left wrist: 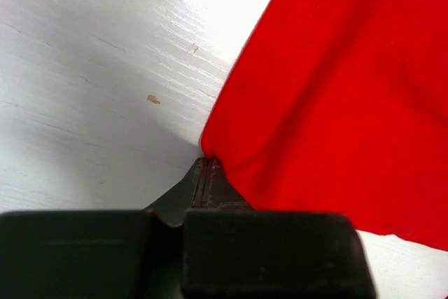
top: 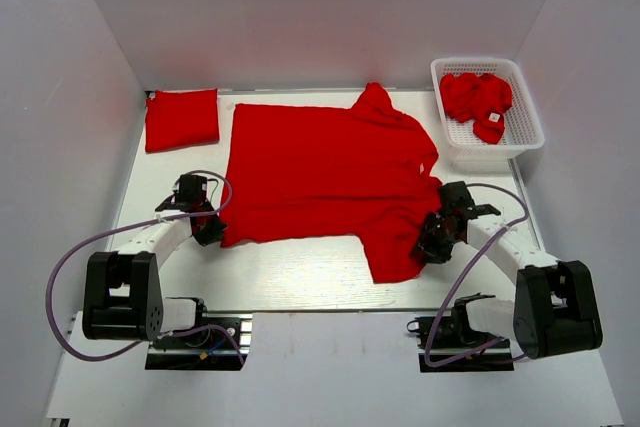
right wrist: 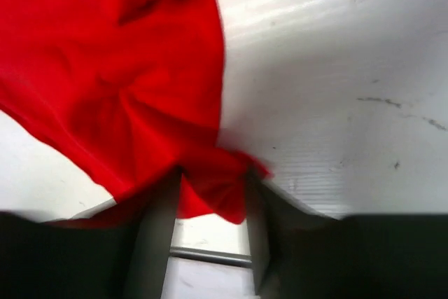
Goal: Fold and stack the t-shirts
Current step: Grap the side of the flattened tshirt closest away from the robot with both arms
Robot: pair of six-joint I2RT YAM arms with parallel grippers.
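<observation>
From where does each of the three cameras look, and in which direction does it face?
Top view: above and behind the arms, looking down at the table, the spread t-shirt, a folded t-shirt and the basket; both arms, left gripper and right gripper show.
Left wrist: on the left arm, looking along its shut fingers, pinching the spread t-shirt's edge.
Right wrist: on the right arm, looking along its fingers, standing either side of bunched cloth.
Shared: all three show the spread t-shirt and table.

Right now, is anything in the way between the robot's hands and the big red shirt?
No, nothing visible is. The left gripper is pinched shut on the near left corner of the shirt, and the right gripper has the shirt's near right edge bunched inside its open jaws.
</observation>
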